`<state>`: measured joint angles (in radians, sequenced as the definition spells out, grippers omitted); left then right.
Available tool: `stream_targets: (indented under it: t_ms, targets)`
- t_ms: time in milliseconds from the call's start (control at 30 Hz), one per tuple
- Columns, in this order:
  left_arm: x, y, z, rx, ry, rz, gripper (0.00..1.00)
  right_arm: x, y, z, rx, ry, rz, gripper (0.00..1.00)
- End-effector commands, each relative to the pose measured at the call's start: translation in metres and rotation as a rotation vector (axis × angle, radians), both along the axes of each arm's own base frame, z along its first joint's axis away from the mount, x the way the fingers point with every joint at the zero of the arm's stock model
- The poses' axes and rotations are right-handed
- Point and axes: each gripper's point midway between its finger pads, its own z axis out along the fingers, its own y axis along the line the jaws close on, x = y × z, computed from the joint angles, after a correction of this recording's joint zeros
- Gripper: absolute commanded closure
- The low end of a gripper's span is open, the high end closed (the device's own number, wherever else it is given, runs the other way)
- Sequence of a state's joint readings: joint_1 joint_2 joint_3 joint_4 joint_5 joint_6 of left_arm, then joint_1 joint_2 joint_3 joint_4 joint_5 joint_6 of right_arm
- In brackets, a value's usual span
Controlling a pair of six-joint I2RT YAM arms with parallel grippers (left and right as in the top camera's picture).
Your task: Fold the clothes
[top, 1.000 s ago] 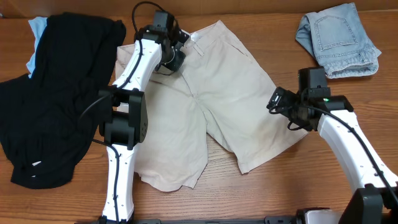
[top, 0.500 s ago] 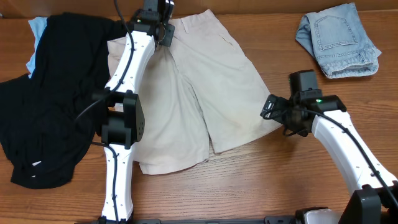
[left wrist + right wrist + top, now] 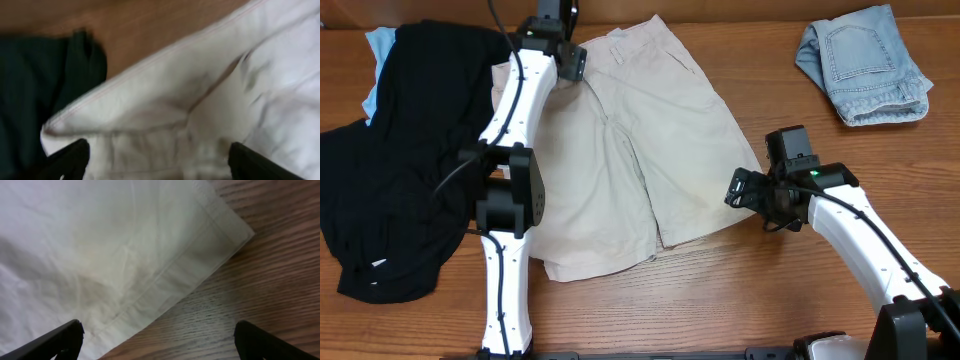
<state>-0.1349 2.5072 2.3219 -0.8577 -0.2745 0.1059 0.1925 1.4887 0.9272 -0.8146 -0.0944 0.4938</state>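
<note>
As the overhead view shows it, table [image 3: 720, 300]: brown wood grain, carrying three garments and both arms.
Black garment [image 3: 410, 170]: large item, crumpled at the left side; a light-blue cloth [image 3: 375, 45] shows at its far edge.
Beige shorts [image 3: 650, 140]: centre of the table, spread flat and unfolded, waistband toward the far edge, both legs toward the near edge. Left waistband corner lies just beside the black garment.
Denim shorts [image 3: 865, 65]: far right corner, bunched, well apart from the beige shorts.
Left gripper [image 3: 160, 162]: over the beige shorts' waistband at the far left corner; fingers spread wide, gripping nothing.
Right gripper [image 3: 162, 340]: low over the outer hem corner of the shorts' right leg and the bare wood beside it; fingers spread wide, gripping nothing.
</note>
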Motion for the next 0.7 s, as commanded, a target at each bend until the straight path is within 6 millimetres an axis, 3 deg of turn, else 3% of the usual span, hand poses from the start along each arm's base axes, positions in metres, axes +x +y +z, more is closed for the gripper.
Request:
stream_targets:
  t_ms: [0, 200, 400, 433, 633, 667]
  targets:
    - [-0.006, 0.008, 0.023, 0.004, -0.003, 0.047, 0.06, -0.017, 0.003, -0.015, 0.019, 0.044, 0.011, 0.0]
    - [-0.029, -0.013, 0.059, -0.125, 0.059, 0.008, 0.03, -0.015, 0.005, -0.029, 0.042, 0.012, -0.011, 0.04]
    - [-0.052, -0.036, 0.068, -0.229, 0.142, -0.05, 0.02, -0.002, 0.008, -0.032, 0.062, -0.061, -0.025, 0.29]
    - [-0.055, -0.037, 0.067, -0.235, 0.155, -0.052, 0.01, -0.002, 0.008, -0.033, 0.064, -0.06, -0.032, 0.35]
    - [-0.069, -0.034, 0.061, -0.224, 0.217, -0.044, 0.0, 0.0, 0.008, -0.032, 0.067, -0.069, -0.034, 0.93]
    - [-0.069, -0.033, 0.06, -0.225, 0.22, -0.041, 0.0, 0.004, 0.009, -0.032, 0.069, -0.081, -0.034, 0.96]
